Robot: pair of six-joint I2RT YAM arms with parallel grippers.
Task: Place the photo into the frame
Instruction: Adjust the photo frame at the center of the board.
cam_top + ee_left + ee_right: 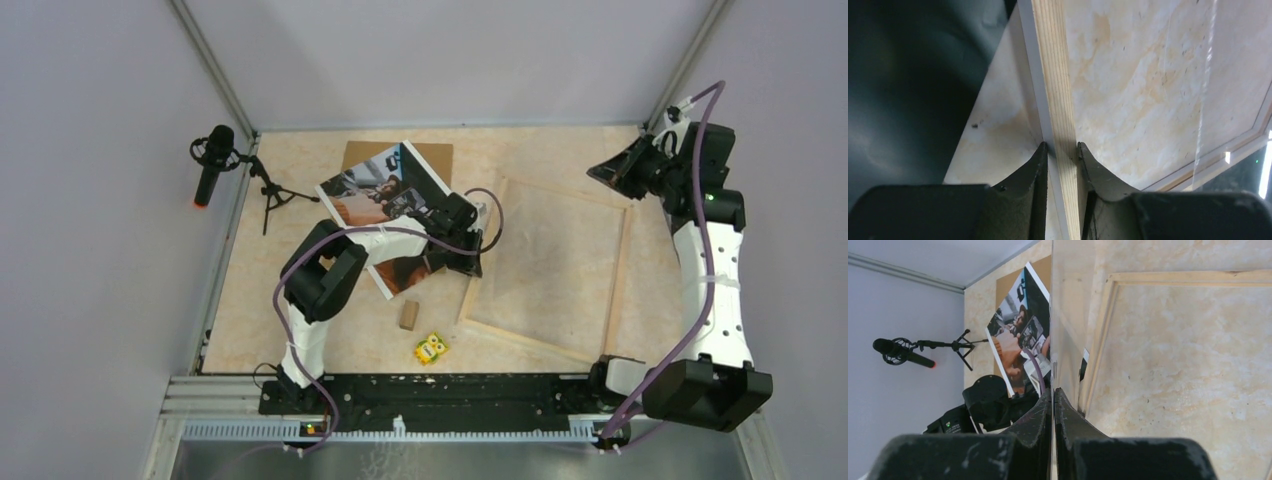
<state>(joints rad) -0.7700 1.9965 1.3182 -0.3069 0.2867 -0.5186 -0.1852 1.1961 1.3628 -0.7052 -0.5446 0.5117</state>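
Note:
The frame (618,280), thin pale wood strips, lies right of the table's middle. My left gripper (468,250) is shut on its left strip. In the left wrist view both fingers press the sides of that frame strip (1055,75), with the gripper (1062,146) astride it. The photo (370,190), a glossy dark print with a white border, lies left of the frame, partly under my left arm; it also shows as the photo (1013,340) in the right wrist view. My right gripper (605,172) hovers over the frame's far right corner. This gripper (1053,390) is shut on a thin clear sheet (1070,315) seen nearly edge-on.
A brown backing board (425,155) lies under the photo's far end. A microphone on a tripod (212,160) stands at the far left. A small wooden block (408,315) and a yellow toy (431,348) sit near the frame's near left corner. Walls enclose the table.

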